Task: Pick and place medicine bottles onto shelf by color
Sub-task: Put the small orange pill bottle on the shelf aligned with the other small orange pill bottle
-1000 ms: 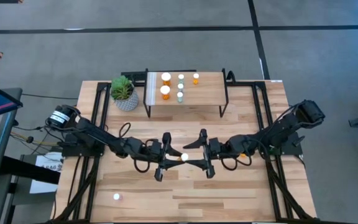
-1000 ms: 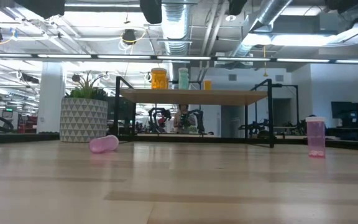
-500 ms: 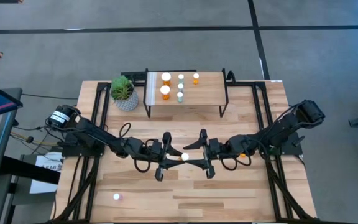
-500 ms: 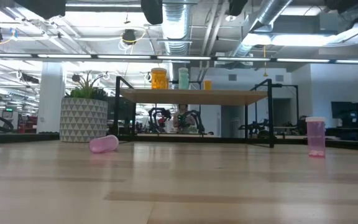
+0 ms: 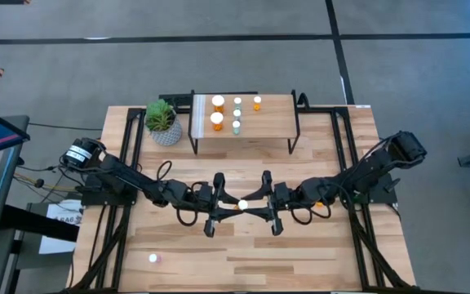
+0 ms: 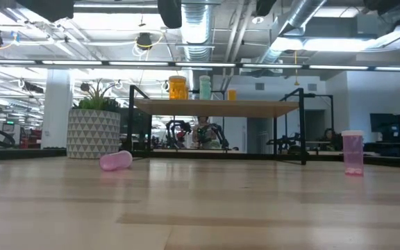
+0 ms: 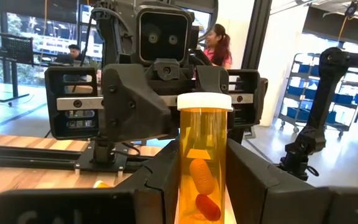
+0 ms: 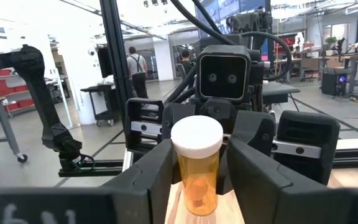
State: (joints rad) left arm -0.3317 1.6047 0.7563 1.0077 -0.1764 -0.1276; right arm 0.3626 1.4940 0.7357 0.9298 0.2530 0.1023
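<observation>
Translucent glossy orange bottle (image 7: 205, 174), wood shelf (image 5: 255, 124)

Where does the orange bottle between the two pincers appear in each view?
High view: the orange bottle shows its white cap and a bit of its orange body, mid-table, between the left pincer and the right pincer.
Low view: I cannot find it.
Left wrist view: centre, upright, pills inside.
Right wrist view: lower centre.
Shared landmark: the opposite arm's camera housing, directly behind the bottle in both wrist views.
</observation>
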